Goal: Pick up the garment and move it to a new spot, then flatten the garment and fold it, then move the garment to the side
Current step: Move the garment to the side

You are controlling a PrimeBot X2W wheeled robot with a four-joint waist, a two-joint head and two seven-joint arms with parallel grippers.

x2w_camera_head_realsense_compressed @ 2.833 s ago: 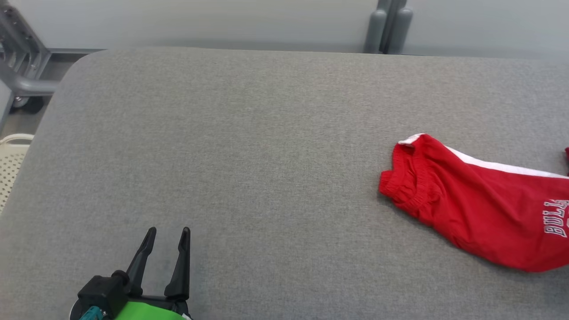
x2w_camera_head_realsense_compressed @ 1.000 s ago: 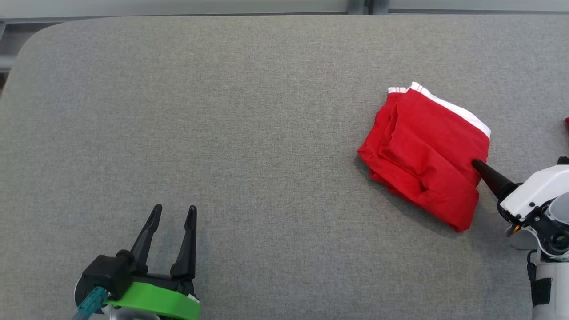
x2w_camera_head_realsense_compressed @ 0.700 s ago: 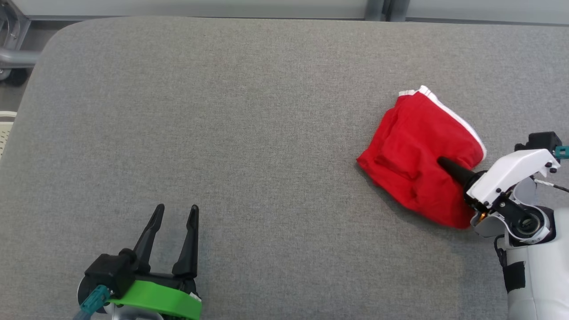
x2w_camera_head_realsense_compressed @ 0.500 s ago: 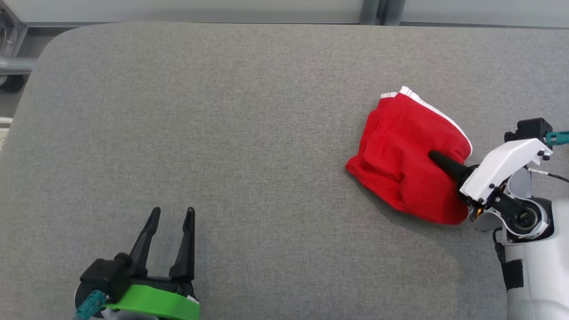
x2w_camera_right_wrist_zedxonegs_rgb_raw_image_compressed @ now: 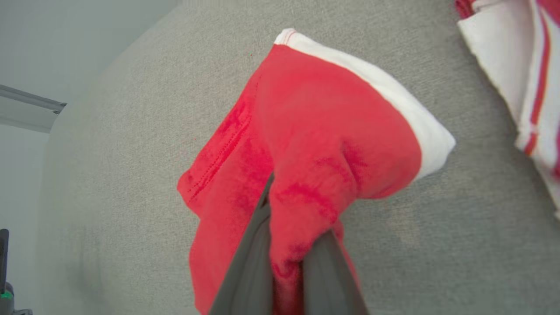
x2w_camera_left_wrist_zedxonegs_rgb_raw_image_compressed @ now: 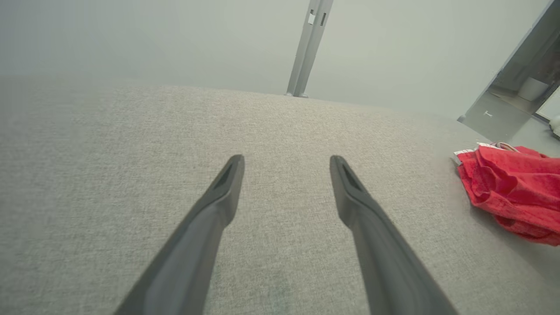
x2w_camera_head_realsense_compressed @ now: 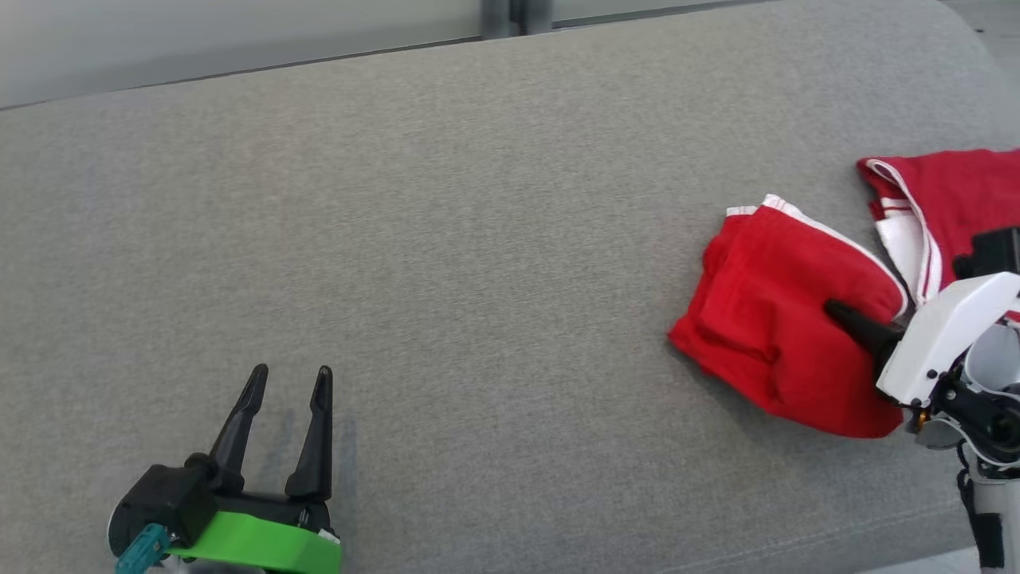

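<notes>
Right gripper (x2w_camera_head_realsense_compressed: 838,311), pinched shut on the folded red garment (x2w_camera_head_realsense_compressed: 769,335) at the table's (x2w_camera_head_realsense_compressed: 478,239) right side, should lift clear before travelling, lest folds drag apart; left gripper (x2w_camera_head_realsense_compressed: 288,375) rests spread, empty.

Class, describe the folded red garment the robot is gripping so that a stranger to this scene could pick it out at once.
On the wide grey padded table, look to the right end, where two red cloths lie. The folded red garment is the compact bundle pinched in the right hand. Unlike the striped red-and-white garment beside it, it is plain red with one white edge.
</notes>
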